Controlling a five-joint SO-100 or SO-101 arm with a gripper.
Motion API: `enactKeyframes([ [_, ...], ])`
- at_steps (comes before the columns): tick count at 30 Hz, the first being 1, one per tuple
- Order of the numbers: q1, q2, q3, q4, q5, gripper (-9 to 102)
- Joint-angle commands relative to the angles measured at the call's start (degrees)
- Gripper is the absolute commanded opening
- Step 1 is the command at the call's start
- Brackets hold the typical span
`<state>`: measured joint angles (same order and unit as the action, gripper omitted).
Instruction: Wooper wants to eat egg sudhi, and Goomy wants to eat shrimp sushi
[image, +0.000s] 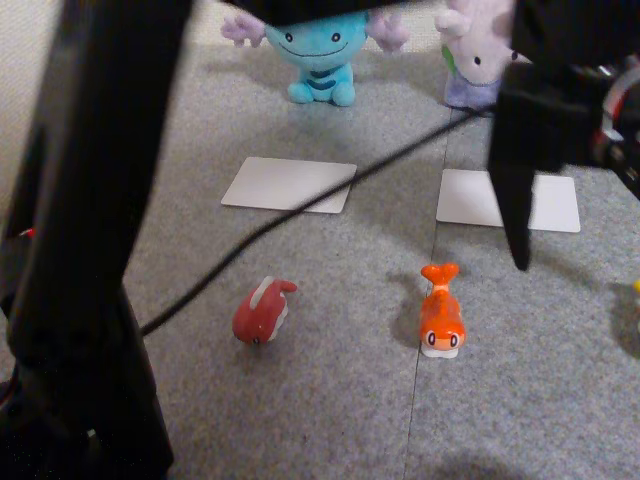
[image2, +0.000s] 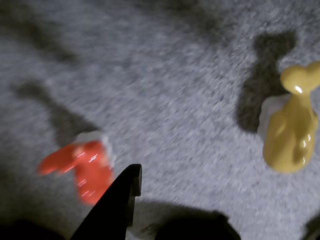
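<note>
Wooper (image: 320, 50), the light blue plush, sits at the back, with lilac Goomy (image: 478, 55) to its right. The orange shrimp sushi (image: 440, 315) lies on the grey carpet at front centre. In the wrist view it shows blurred at lower left (image2: 82, 167). The yellow egg sudhi (image2: 292, 130) lies at the right of the wrist view, and only a sliver (image: 636, 290) shows at the other view's right edge. My gripper (image2: 167, 197) hovers above the carpet between these two toys, open and holding nothing. One black finger (image: 515, 210) hangs down over the right card.
Two white cards (image: 290, 184) (image: 508, 200) lie in front of the plushes. A dark red fish toy (image: 262, 312) sits left of the orange one. A black cable (image: 300, 215) crosses the carpet. The arm's black body (image: 90, 250) blocks the left foreground.
</note>
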<state>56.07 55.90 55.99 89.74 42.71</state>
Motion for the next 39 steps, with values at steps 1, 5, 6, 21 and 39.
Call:
enactKeyframes([
  [1, 1.41, -6.33, -10.72, 2.46, -0.26, 47],
  [5, 3.08, -13.89, -19.60, 4.57, -0.26, 47],
  [6, 3.60, -15.47, -21.18, 4.83, -0.35, 47],
  [21, 4.13, -22.24, -25.05, 4.75, -1.05, 16],
  [39, -6.15, -13.01, -24.43, 7.73, 12.39, 6],
])
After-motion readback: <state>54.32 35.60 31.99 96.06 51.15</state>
